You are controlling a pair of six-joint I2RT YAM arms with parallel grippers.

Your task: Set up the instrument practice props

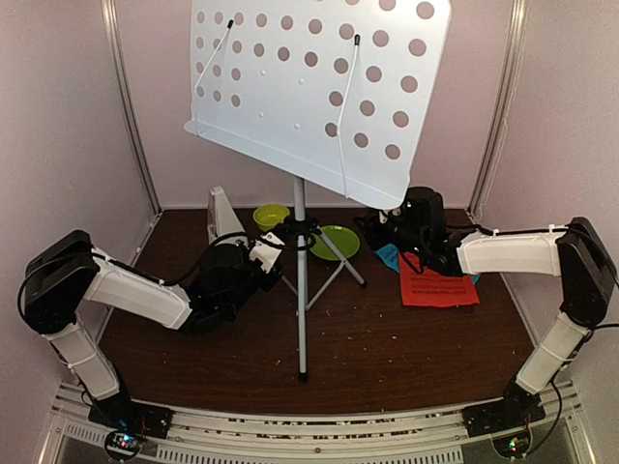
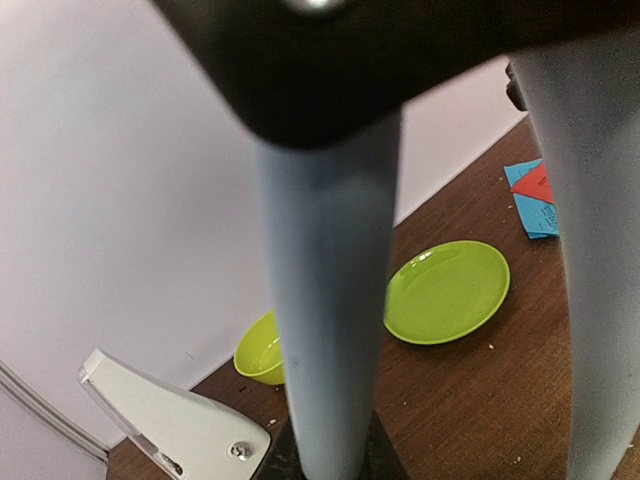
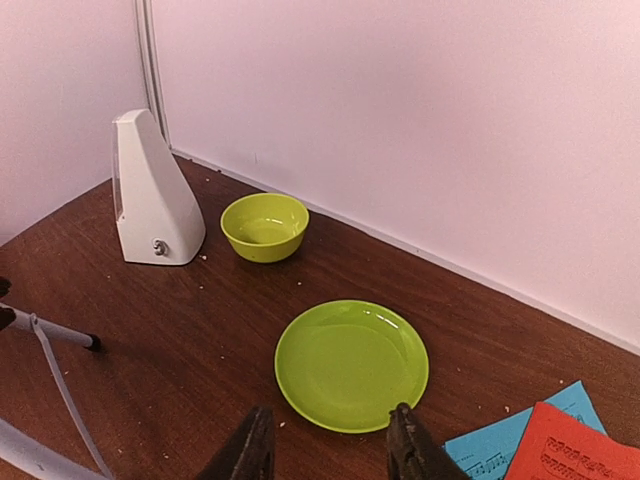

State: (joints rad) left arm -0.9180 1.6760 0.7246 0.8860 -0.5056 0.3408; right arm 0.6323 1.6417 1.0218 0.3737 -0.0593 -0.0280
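**Stand erected, sheets not yet loaded**

The music-stand desk (image 1: 319,87) is seen mounted on the tripod (image 1: 301,309) at the centre of the table (image 1: 387,348), with its face tilted back. The legs are spread, one toward 6 o'clock and one toward 4 o'clock.

The left gripper (image 1: 279,242) is positioned at the black leg hub, coming in from 9 o'clock. It is judged to be there to steady the stand. In the left wrist view the pole fills the frame and no fingers are seen, but the pole is likely gripped.

The right gripper (image 3: 330,455) is released, jaws apart with nothing between them. It is held at 2 o'clock of the hub, facing across the plate (image 3: 351,364).

The red sheet (image 1: 435,287) lies flat at 3 o'clock of the hub. It is stacked on the blue sheet (image 1: 389,255), which shows at the stack's 10 o'clock corner. The right gripper is judged to be about to take hold of the stand, not the sheets, and the desk ledge is overhead.

The metronome (image 3: 150,195) stands upright at 11 o'clock by the back wall, with the bowl (image 3: 264,226) just beside it at its 3 o'clock. The green items are not needed.

Risks:
- Flat paper on wood is hard to pinch, so an edge lift is expected to be needed.
- The desk looks top-heavy, and a knocked leg could tip it.
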